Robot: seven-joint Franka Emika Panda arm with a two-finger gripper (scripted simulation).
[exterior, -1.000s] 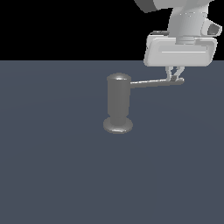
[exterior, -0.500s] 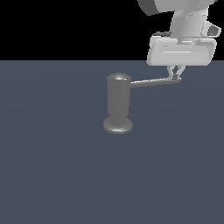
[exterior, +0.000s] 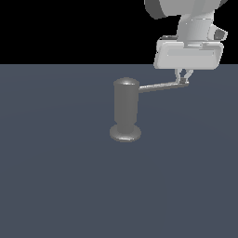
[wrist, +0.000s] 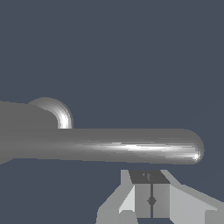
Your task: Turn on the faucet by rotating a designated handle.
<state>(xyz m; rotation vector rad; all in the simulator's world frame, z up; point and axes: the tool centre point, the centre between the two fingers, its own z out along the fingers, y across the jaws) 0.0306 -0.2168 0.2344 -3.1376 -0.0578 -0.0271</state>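
The faucet (exterior: 125,110) is a dull grey upright cylinder on a flared round foot, standing on the dark floor. Its handle (exterior: 160,86), a thin grey rod, sticks out toward the exterior view's right. My gripper (exterior: 182,79) hangs from above at the rod's tip, its fingertips touching the tip's side. In the wrist view the handle (wrist: 131,146) runs straight across the picture with its rounded tip showing. The gripper (wrist: 151,199) lies beside the rod with its two fingers pressed together, not around it. The faucet's rounded top (wrist: 54,109) peeks out behind the rod.
The flat dark grey floor (exterior: 60,186) stretches all around the faucet. No other object shows in either view.
The handle's tip has swung a little toward the far side, upward in the exterior view. My gripper has moved with it, staying at the tip.
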